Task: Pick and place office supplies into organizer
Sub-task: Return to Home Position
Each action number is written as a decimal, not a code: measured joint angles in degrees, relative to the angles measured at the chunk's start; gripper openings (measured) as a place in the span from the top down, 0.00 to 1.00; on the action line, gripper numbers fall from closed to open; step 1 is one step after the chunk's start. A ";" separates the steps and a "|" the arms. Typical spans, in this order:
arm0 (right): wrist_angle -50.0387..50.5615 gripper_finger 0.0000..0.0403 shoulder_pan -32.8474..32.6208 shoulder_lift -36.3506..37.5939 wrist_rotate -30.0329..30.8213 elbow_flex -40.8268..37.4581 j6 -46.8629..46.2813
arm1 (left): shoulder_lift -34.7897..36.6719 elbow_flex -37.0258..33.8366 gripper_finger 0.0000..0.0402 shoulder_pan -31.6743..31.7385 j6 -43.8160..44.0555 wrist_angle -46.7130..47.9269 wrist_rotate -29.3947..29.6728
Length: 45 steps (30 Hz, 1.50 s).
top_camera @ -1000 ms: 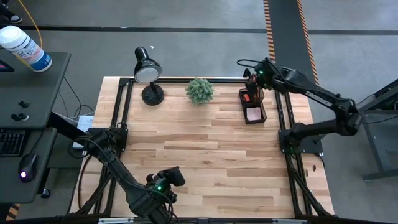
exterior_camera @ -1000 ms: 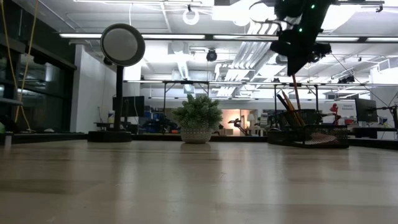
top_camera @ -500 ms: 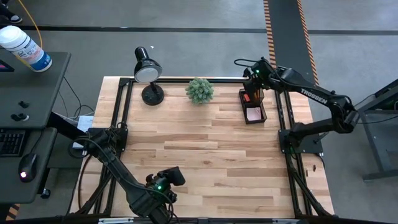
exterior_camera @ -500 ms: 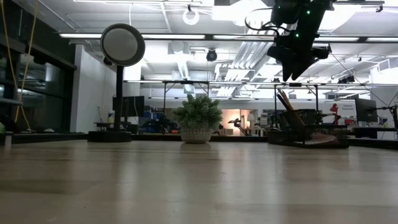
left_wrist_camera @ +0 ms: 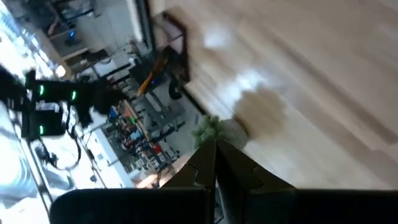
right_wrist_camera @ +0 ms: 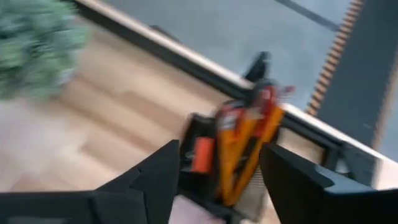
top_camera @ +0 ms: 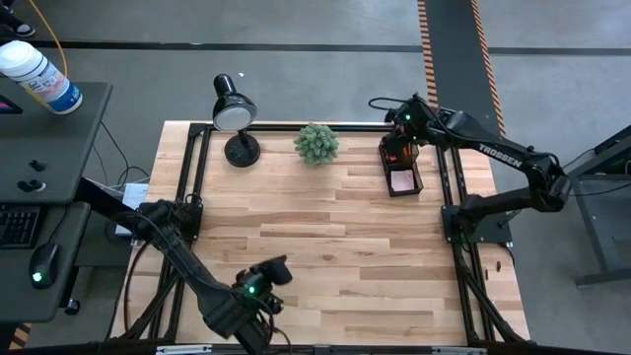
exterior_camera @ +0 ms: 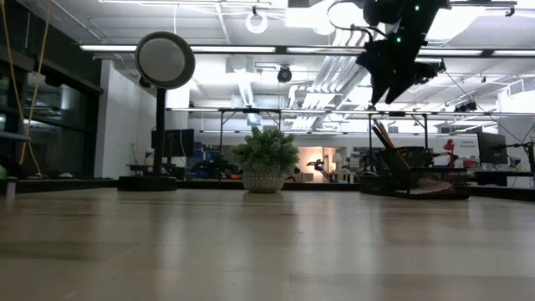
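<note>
Lifting away since a second ago, the right gripper (exterior_camera: 383, 84) now hangs clear above the organizer (top_camera: 401, 168) at the tabletop's (top_camera: 325, 237) two o'clock. Its fingers are spread and empty, so its delivery looks done. Orange pencils (right_wrist_camera: 249, 140) lean inside the organizer, with the pink sticky pad (top_camera: 402, 180) beside them. The left gripper (top_camera: 274, 269) waits near six o'clock, fingers closed.
</note>
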State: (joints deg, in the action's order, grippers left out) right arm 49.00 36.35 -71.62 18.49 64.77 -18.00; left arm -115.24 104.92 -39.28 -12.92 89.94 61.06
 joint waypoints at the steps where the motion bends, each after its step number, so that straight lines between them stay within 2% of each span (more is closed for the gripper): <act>1: -0.03 0.51 -1.00 0.24 -0.82 0.00 -0.06 | 1.24 -0.78 1.00 0.37 0.34 -0.01 0.41; 7: -2.17 0.75 -8.66 1.58 -2.99 0.00 -0.80 | 12.35 -11.32 1.00 2.81 6.43 -0.44 3.86; 12: -9.59 0.97 -16.79 1.22 -8.28 0.00 1.08 | 23.96 -24.12 1.00 4.75 6.83 -8.73 6.41; 18: -19.46 0.94 -28.34 1.10 -9.19 0.00 2.31 | 39.08 -39.39 1.00 7.49 6.47 -20.97 6.51; 21: -24.00 0.96 -34.26 0.09 -8.95 0.00 4.76 | 46.54 -46.42 1.00 8.22 1.65 -32.01 5.10; 26: -31.22 0.99 -42.85 -5.02 -7.22 0.00 12.34 | 57.37 -59.58 1.00 8.19 -18.28 -60.74 -4.83; 29: -31.53 0.97 -46.03 -9.53 -10.22 0.00 18.49 | 62.74 -67.89 1.00 8.21 -26.86 -77.86 -12.31; 33: -33.91 0.98 -47.82 -15.73 -12.93 0.00 18.58 | 67.37 -77.34 1.00 8.43 -35.86 -96.70 -23.05; 36: -36.62 1.00 -48.02 -20.03 -12.79 -0.01 18.36 | 69.36 -81.24 1.00 11.26 -39.46 -103.93 -33.20; 39: -39.71 0.99 -47.43 -23.55 -12.62 -0.02 17.97 | 70.43 -83.75 1.00 16.74 -39.03 -107.49 -40.21; 42: -43.45 0.98 -46.70 -26.21 -12.57 -0.04 17.92 | 70.54 -86.51 1.00 23.32 -36.83 -110.37 -44.98; 45: -44.75 0.99 -46.26 -27.15 -12.60 -0.04 17.77 | 70.56 -89.91 1.00 27.99 -35.13 -115.34 -46.29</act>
State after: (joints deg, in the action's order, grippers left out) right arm 4.25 -9.91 -98.77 5.89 64.73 -0.23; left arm -44.69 15.02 -11.30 -48.04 -25.40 14.77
